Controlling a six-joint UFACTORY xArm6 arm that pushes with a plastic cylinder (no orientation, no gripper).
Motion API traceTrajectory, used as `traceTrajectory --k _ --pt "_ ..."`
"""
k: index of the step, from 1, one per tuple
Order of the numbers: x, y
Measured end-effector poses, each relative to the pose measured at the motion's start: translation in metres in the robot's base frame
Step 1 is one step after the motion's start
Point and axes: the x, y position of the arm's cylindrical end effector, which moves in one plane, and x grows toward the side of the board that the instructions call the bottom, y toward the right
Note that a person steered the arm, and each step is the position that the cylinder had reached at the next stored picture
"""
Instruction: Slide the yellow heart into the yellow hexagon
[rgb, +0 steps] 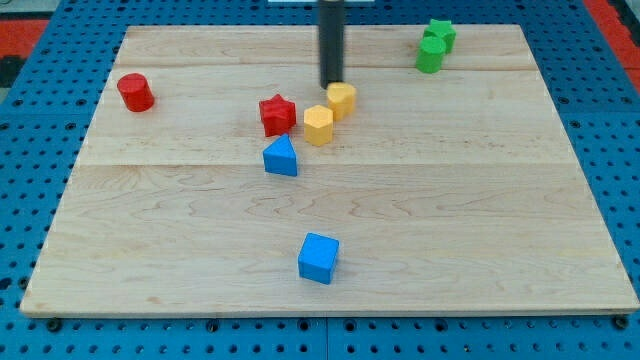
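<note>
My tip (331, 82) is standing just above-left of the heart (342, 100), which is touching the hexagon (318, 126). There is no claw. I am judging only a short, slow push toward the hexagon is needed.

Straight dark cylindrical rod (331, 45)

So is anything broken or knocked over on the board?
No, nothing stands out. Every block sits flat on the board. The yellow heart already touches the yellow hexagon, with my tip just beside the heart, toward the view's top left.
</note>
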Motion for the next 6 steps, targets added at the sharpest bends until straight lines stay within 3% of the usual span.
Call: traceTrajectory --k 2,3,4,6 --pt "0.037 0.066" --pt "0.06 0.046" --pt "0.012 0.05" --pt "0.068 0.022"
